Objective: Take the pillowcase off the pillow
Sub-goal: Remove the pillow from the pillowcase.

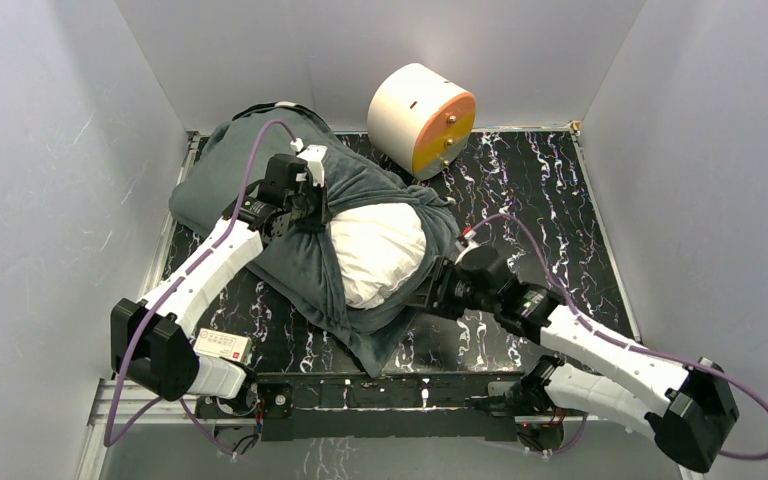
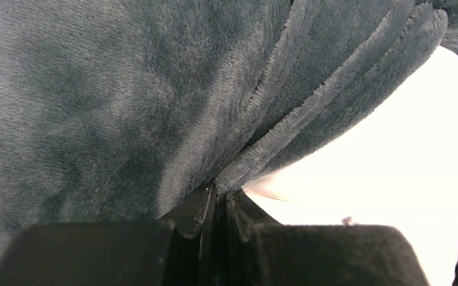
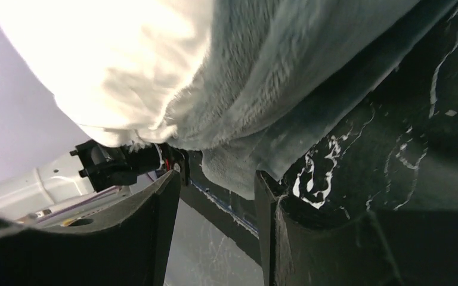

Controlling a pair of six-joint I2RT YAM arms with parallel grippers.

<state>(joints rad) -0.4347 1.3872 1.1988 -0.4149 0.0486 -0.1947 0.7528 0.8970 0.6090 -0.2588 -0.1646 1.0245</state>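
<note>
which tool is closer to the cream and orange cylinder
Left. The left tool pinches the pillowcase left of the cylinder; the right tool sits open farther toward the near edge, by the pillow.

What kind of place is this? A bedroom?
Probably a robot testing booth, not a bedroom: plain white walls box in a black marbled table, with left arm and right arm bolted at its edge.

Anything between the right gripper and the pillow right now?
Yes. A fold of the grey pillowcase hangs under the exposed end of the pillow, directly ahead of the right gripper, whose fingers are open. They would likely meet fabric before the pillow. The left gripper is shut on the pillowcase hem at the opening.
</note>
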